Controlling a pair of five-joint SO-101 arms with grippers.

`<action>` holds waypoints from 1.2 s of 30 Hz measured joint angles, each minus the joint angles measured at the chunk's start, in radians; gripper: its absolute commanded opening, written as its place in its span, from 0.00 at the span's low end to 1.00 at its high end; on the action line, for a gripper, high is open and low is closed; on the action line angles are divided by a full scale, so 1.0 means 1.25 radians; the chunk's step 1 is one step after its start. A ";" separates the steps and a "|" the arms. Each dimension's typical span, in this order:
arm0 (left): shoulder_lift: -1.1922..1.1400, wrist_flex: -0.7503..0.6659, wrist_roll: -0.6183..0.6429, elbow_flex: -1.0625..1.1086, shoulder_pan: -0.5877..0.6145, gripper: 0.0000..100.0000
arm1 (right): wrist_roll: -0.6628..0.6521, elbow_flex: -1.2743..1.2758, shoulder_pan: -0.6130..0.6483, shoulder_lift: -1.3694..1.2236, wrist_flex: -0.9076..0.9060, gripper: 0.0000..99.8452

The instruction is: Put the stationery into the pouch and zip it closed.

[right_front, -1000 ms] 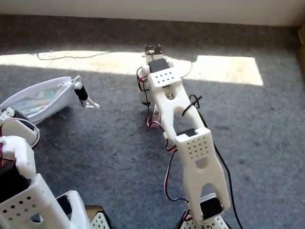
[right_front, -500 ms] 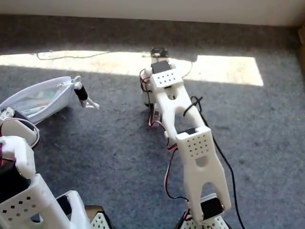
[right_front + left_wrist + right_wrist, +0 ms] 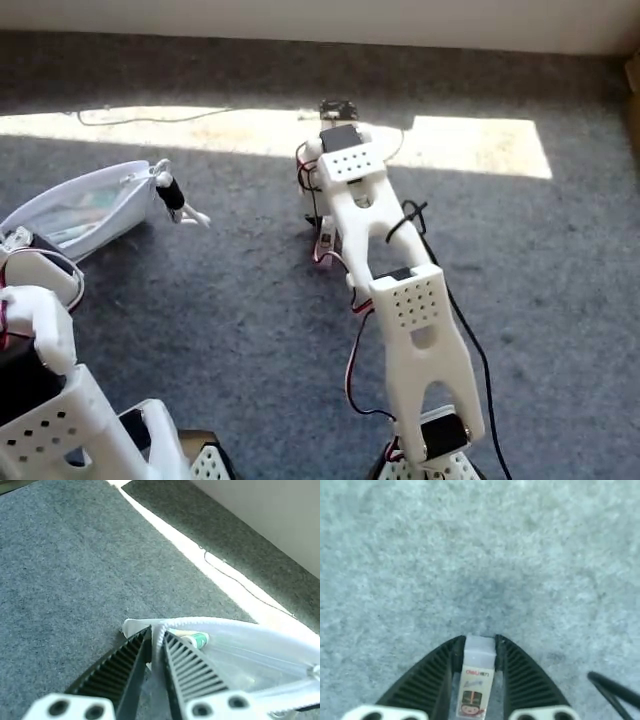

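Observation:
A translucent white pouch (image 3: 80, 208) lies on the grey carpet at the far left, its mouth gaping. Inside it is a green-capped item (image 3: 198, 640). My left gripper (image 3: 156, 632) is shut on the pouch's (image 3: 240, 640) near rim. A small black and white piece (image 3: 176, 200) sticks out at the pouch's right end. My right arm (image 3: 365, 200) stretches up the middle of the floor, away from the pouch. Its gripper (image 3: 478, 641) is shut on a small white labelled eraser (image 3: 476, 672) just above the carpet.
A bright strip of sunlight (image 3: 470, 145) crosses the carpet at the back, with a thin cable (image 3: 150, 118) lying in it. A pale wall (image 3: 400, 20) runs behind. Open carpet lies between the pouch and the right arm.
The right arm has closed its gripper on the eraser. The left arm and the pouch have stayed put.

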State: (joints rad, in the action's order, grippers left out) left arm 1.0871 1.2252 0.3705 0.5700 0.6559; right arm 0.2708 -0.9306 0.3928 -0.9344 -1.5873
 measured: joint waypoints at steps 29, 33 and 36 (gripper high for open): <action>-0.201 -0.113 0.022 -0.087 -0.441 0.01 | 0.000 -0.247 -0.134 0.000 -0.125 0.01; -0.284 -0.076 0.022 -0.153 -0.437 0.01 | 0.000 -0.247 -0.135 0.023 -0.125 0.01; -0.314 -0.033 0.022 -0.194 -0.437 0.01 | 0.000 -0.247 -0.136 0.077 -0.125 0.01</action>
State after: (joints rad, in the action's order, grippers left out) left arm 0.6943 1.1838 0.3982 0.3276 0.1097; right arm 0.2708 -1.2390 0.2225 -0.8378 -1.7438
